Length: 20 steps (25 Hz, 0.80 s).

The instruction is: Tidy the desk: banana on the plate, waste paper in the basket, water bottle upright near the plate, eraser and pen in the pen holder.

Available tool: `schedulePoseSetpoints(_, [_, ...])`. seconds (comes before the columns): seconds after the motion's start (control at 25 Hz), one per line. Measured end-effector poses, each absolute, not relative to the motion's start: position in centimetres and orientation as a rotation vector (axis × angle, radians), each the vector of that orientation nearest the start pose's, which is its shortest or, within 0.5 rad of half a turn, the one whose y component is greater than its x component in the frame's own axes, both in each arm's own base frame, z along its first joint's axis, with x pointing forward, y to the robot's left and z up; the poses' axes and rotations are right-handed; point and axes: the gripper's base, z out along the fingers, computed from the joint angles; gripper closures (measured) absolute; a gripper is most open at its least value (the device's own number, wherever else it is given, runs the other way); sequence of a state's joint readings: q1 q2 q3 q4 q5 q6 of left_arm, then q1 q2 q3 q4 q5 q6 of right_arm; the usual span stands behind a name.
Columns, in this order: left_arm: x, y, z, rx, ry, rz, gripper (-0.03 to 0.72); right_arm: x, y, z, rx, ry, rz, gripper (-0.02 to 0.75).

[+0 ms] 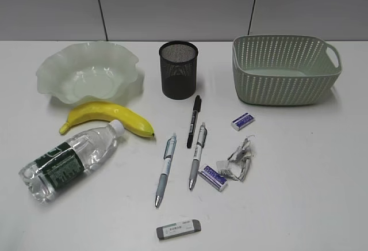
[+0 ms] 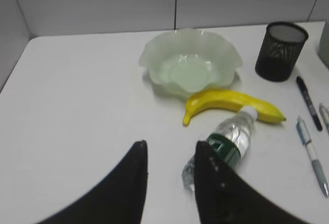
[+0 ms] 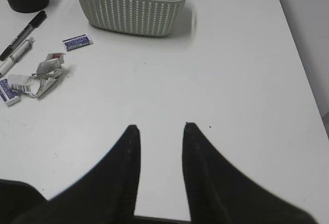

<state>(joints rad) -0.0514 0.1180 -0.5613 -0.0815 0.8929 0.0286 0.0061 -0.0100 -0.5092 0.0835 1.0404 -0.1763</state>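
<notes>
Yellow banana lying just before the empty ruffled pale green plate, clear green-labelled water bottle on its side touching it, crumpled waste paper between erasers, black mesh pen holder upright beside the sage basket, three pens loose on the white tabletop.

Yellow banana, pale green plate, black mesh pen holder, sage perforated basket.
</notes>
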Motion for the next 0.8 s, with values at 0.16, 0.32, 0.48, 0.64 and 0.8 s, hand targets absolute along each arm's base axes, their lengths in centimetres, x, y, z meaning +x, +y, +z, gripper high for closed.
schedulePoseSetpoints(0.16, [6.3, -1.4, 32.2, 0.027, 1.921, -0.218, 0.450, -0.7, 0.7, 28.2, -0.186, 1.993, -0.010, 0.496])
schedulePoseSetpoints(0.32, [12.5, -2.5, 33.0, 0.121, 2.030, -0.263, 0.450, -0.7, 0.7, 28.2, -0.186, 1.993, -0.010, 0.496])
schedulePoseSetpoints(0.48, [20.2, -4.5, 32.4, 0.460, 2.261, -0.232, 0.450, -0.7, 0.7, 28.2, -0.186, 1.993, -0.010, 0.496])
schedulePoseSetpoints(0.64, [26.5, -6.9, 31.1, 0.727, 2.459, -0.297, 0.443, -0.7, 0.7, 28.2, -0.186, 1.993, -0.010, 0.496])
schedulePoseSetpoints(0.8, [31.1, -10.2, 29.4, 1.077, 2.493, -0.332, 0.372, -0.7, 0.7, 28.2, -0.186, 1.993, -0.010, 0.496])
